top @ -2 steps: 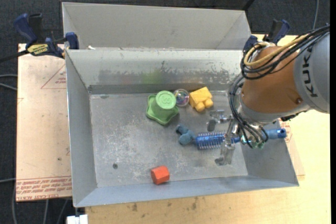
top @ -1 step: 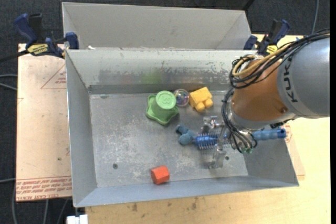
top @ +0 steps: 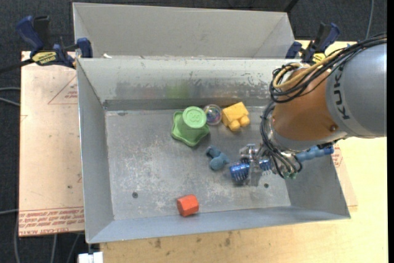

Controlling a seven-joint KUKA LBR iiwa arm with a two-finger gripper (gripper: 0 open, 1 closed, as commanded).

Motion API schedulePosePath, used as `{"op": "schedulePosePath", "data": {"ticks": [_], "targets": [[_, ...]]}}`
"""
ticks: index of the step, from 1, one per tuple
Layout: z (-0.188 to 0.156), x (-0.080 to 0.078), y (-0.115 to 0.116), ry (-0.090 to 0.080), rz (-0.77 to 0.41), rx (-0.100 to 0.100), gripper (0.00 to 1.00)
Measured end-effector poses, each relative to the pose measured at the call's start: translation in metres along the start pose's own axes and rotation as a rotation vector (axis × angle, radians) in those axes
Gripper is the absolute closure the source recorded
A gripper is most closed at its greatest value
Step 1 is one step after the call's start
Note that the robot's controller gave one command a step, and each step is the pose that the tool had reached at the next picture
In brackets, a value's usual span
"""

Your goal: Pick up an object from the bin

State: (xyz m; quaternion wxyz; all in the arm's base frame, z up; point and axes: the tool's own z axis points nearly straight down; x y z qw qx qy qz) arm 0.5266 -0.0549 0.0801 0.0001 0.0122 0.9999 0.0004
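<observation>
My gripper (top: 252,157) hangs low over the right part of the bin floor, under the arm's orange cover. Right at its lower left lies a small blue thing with pale stripes (top: 239,172); whether the gripper touches it I cannot tell. A small dull-blue lumpy piece (top: 216,159) lies just left of that. A yellow block (top: 235,116) sits further back, above the gripper.
A green upturned cup (top: 190,125) stands mid-bin with a clear ball (top: 213,114) beside it, between cup and yellow block. A red cube (top: 188,206) lies alone near the front wall. The arm covers the bin's right side.
</observation>
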Motion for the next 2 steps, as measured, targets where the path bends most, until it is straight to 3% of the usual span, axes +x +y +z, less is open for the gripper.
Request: {"op": "schedulePosePath", "data": {"ticks": [1,2], "targets": [[-0.116,0.019,0.012,-0.007,-0.139,0.001,1.00],[-0.187,0.026,-0.009,-0.005,-0.397,0.002,1.00]]}}
